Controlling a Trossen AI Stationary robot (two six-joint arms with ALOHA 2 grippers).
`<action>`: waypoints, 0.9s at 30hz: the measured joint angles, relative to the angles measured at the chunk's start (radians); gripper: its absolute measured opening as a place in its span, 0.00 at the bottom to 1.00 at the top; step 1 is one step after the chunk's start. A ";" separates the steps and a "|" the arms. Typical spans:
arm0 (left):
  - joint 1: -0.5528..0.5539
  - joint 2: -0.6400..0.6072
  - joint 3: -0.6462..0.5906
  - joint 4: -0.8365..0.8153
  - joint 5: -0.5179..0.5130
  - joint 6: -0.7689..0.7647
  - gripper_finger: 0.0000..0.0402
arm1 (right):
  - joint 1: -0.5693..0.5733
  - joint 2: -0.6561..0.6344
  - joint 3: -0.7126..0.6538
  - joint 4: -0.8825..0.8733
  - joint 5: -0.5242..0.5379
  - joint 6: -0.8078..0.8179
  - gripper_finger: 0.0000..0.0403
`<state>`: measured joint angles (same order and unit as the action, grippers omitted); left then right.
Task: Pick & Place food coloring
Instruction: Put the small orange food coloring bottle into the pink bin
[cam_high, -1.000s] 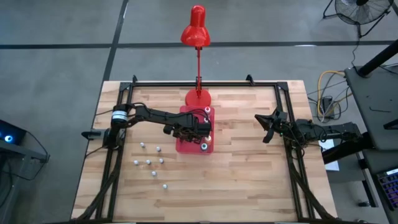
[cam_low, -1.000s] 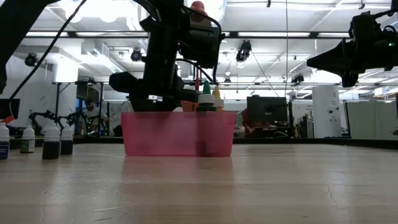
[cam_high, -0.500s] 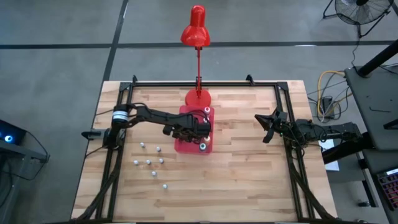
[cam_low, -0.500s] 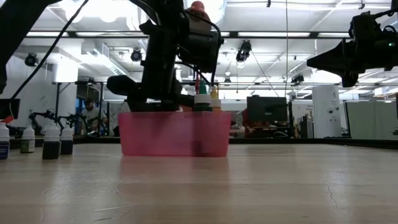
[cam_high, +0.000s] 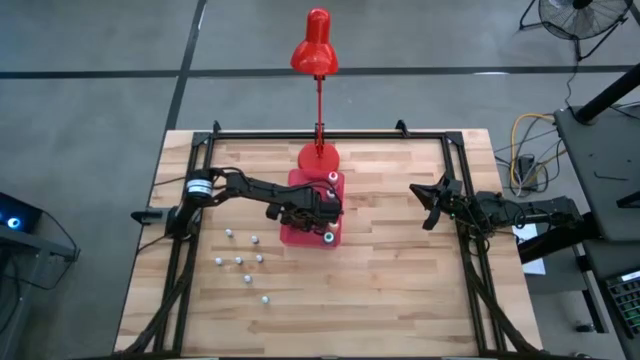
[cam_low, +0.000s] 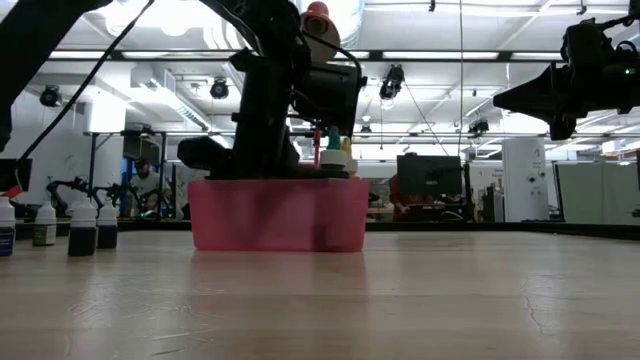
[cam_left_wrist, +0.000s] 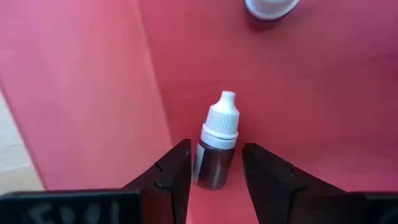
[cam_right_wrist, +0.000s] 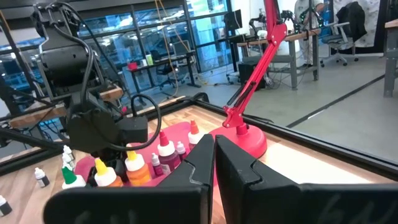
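The left tool (cam_high: 322, 208) hangs low over the red tray (cam_high: 296, 233), its two prongs standing either side of a small white-capped bottle (cam_left_wrist: 217, 147). They have not closed on the bottle's dark body, though one of them may be touching it. The bottle lies between the prongs with its cap pointing away from the tool, right above the tray floor.

Over the last second the tray has slid a little across the desk (cam_high: 390, 270) and the arm has sunk lower into it. To my eye the bottle is at the point of being grasped and the prongs have yet to close.

Beyond the tool's tip, the rim of another white cap (cam_left_wrist: 269, 7) is cut off at the edge of view. Level across the desk, the arm blocks most of the tray's contents. Only a few bottle tops (cam_low: 334, 156) poke above the pink wall, and I cannot count them.

Back behind the tool, loose small bottles (cam_high: 240, 261) wait on the bare wood, so plenty of the job remains.

The right tool (cam_high: 425, 207) is parked well off to the far side, prongs shut together and holding nothing.
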<state>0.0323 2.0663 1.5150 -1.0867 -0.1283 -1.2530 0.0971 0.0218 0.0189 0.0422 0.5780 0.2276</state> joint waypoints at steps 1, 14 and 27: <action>0.000 -0.001 0.000 0.002 0.000 0.000 0.29 | 0.000 0.000 0.000 0.000 0.000 0.000 0.02; -0.001 0.002 0.000 0.040 -0.007 0.090 0.29 | 0.000 0.000 0.000 0.000 0.000 0.000 0.02; 0.004 0.001 -0.019 0.069 -0.058 0.109 0.29 | 0.001 0.000 0.000 0.000 0.000 0.000 0.02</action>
<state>0.0360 2.0675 1.4959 -1.0181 -0.1866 -1.1442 0.0982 0.0219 0.0189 0.0422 0.5780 0.2276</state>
